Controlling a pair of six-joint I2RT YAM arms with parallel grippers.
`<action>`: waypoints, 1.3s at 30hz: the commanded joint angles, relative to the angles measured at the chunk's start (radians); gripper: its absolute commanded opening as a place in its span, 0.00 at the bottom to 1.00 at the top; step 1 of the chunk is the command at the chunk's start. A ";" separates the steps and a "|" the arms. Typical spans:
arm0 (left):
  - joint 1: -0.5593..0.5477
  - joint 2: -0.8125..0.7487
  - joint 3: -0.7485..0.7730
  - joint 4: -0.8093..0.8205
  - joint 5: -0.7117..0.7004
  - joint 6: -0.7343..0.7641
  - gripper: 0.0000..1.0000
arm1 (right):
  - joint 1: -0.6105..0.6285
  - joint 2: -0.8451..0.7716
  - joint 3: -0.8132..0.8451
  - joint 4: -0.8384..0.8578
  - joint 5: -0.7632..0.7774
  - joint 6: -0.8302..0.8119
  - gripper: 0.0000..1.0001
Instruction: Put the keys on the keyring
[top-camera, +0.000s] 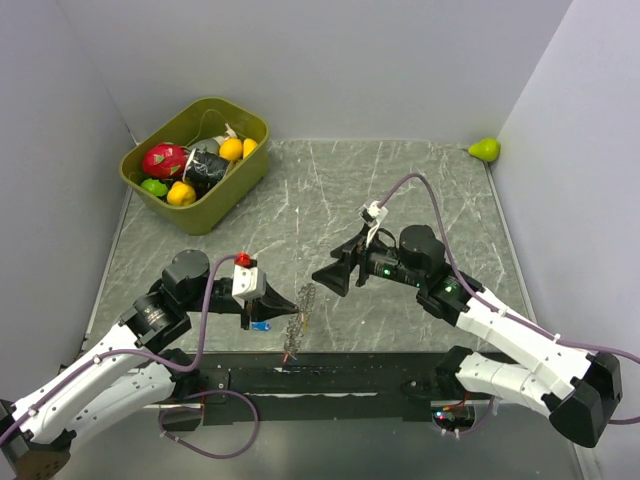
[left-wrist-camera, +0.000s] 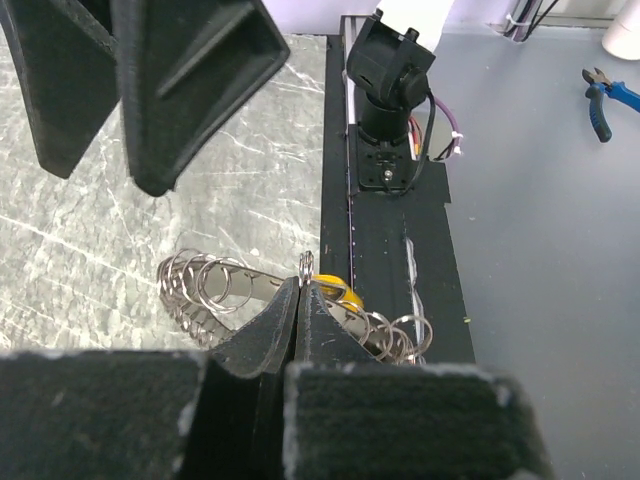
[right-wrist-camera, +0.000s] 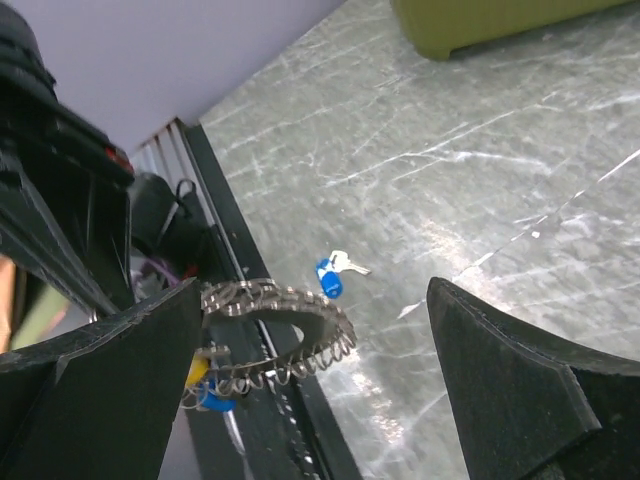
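**Keyring pinched on the left, right jaws spread wide**

At the far left corner of the counter (top-camera: 330, 180) stands an olive-green bin (top-camera: 228, 198) filled with toy fruit (top-camera: 165, 160). Nearer the front, the left gripper (top-camera: 292, 305) reaches in from the left. Its jaws are pressed together on the keyring (top-camera: 305, 298), pinching the rim of the silvery, coil-like loop and holding it above the counter's front edge.

In the left wrist view the keyring (left-wrist-camera: 215, 285) fans out to either side of the closed tips, with a yellow tag (left-wrist-camera: 335, 290) just behind the pinch. The right wrist view also shows a blue tag (right-wrist-camera: 215, 400) hanging under the loop.

A blue-headed key (top-camera: 260, 325) lies loose on the counter, near the keyring but apart from it.

Just right of the loop, the right gripper (top-camera: 328, 278) faces it with jaws as wide apart as they go, holding nothing. From its own camera the keyring appears between the two fingers. Whether it touches one of them cannot be told.

In the far right corner sits a green pear (top-camera: 485, 150).
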 joint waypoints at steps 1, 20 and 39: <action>-0.004 -0.018 0.033 0.052 0.041 0.032 0.01 | -0.008 0.017 0.064 0.006 0.034 0.108 0.95; -0.004 0.002 0.028 0.036 -0.060 0.046 0.01 | 0.064 0.166 0.326 -0.399 0.084 0.260 0.71; -0.004 0.013 0.021 0.024 -0.103 0.052 0.01 | 0.099 0.267 0.311 -0.298 -0.087 0.369 0.54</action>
